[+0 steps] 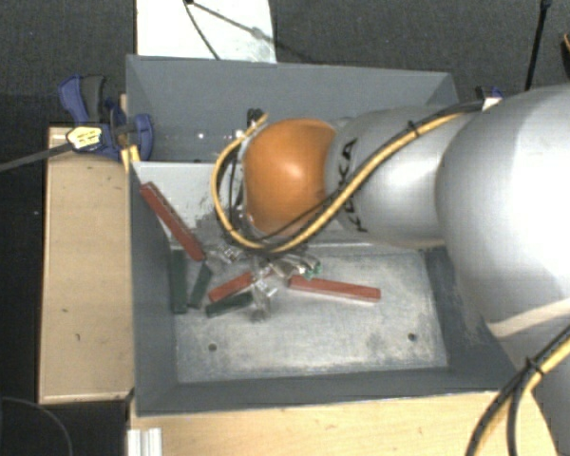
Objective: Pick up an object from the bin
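Jaws low at the left middle of the grey bin (304, 369), under the orange wrist cover (283, 174), amid a heap of red and green sticks. Nearest: short red stick (230, 286) just left, longer red stick (334, 291) flat to the right. Spread of jaws impossible to tell.

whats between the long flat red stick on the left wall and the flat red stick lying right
Camera view: the gripper, above a short red stick and dark green sticks.
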